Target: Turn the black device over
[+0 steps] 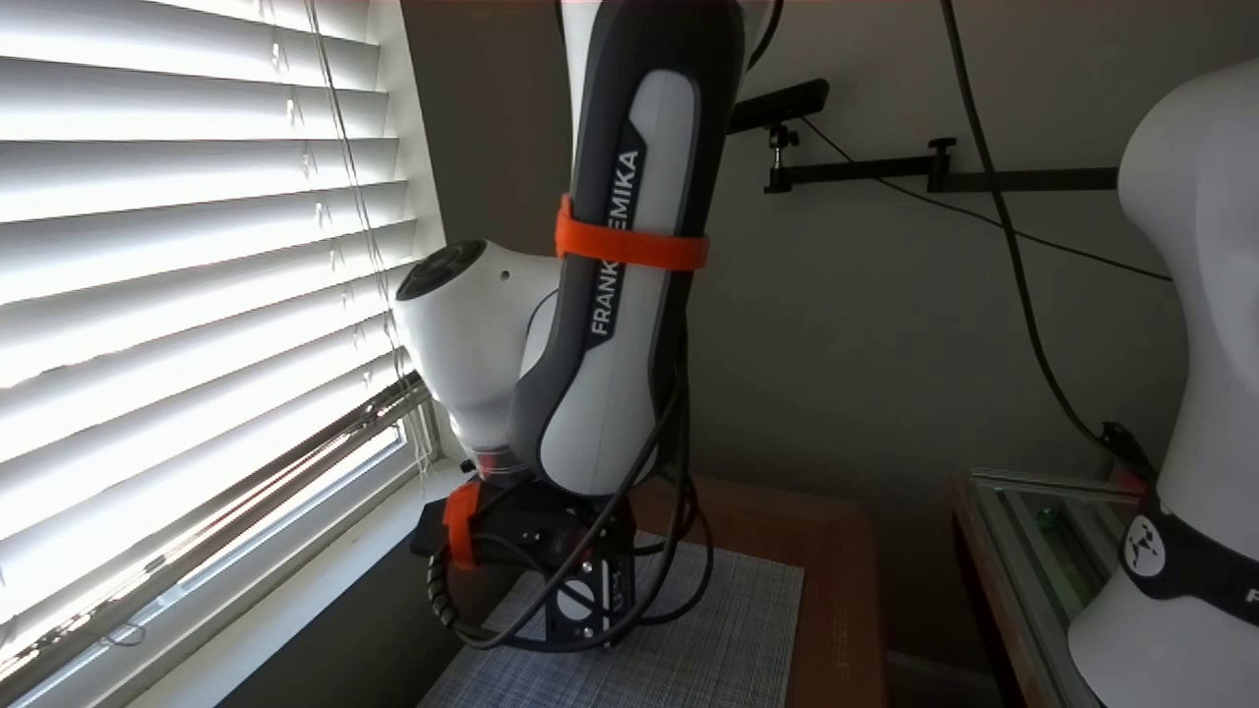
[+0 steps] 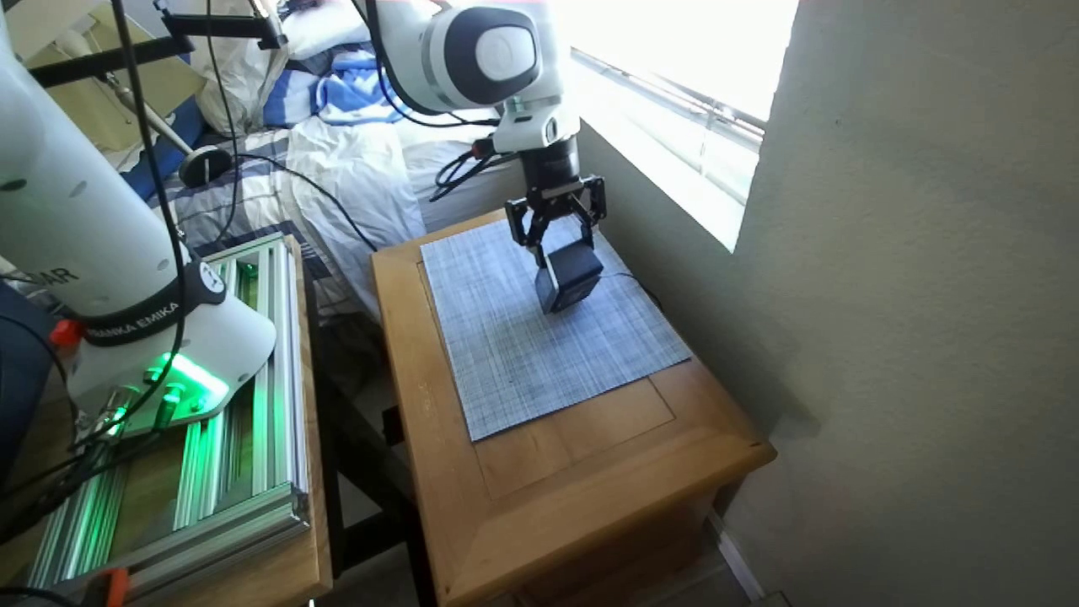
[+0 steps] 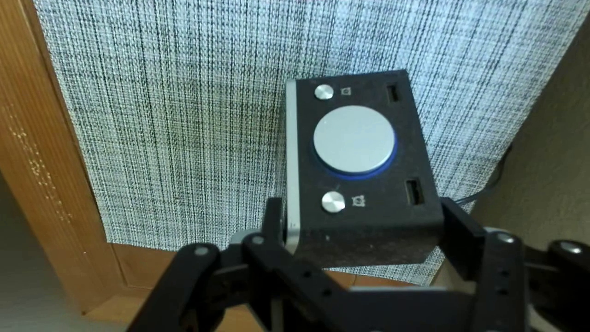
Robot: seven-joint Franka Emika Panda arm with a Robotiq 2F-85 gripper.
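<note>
The black device (image 3: 306,129), a boxy gadget, shows a face with a large silver knob (image 3: 354,139) ringed in blue, two small silver buttons and two slots in the wrist view. A silver strip runs along its left edge there. My gripper (image 3: 362,216) is shut on it, one finger (image 3: 274,216) at the silver-edged side and the other finger at the opposite side. In an exterior view the black device (image 2: 573,274) hangs tilted below the gripper (image 2: 564,251). Elsewhere the knob face (image 1: 563,629) shows sideways behind loose cables. I cannot tell whether it touches the mat.
A grey woven placemat (image 2: 514,371) covers much of the wooden table (image 2: 590,480). A thin cord (image 3: 488,186) runs beside the device. Wall and window (image 1: 197,295) stand close to one table side; a bed (image 2: 354,177) lies beyond another. Cables (image 1: 689,551) loop around the wrist.
</note>
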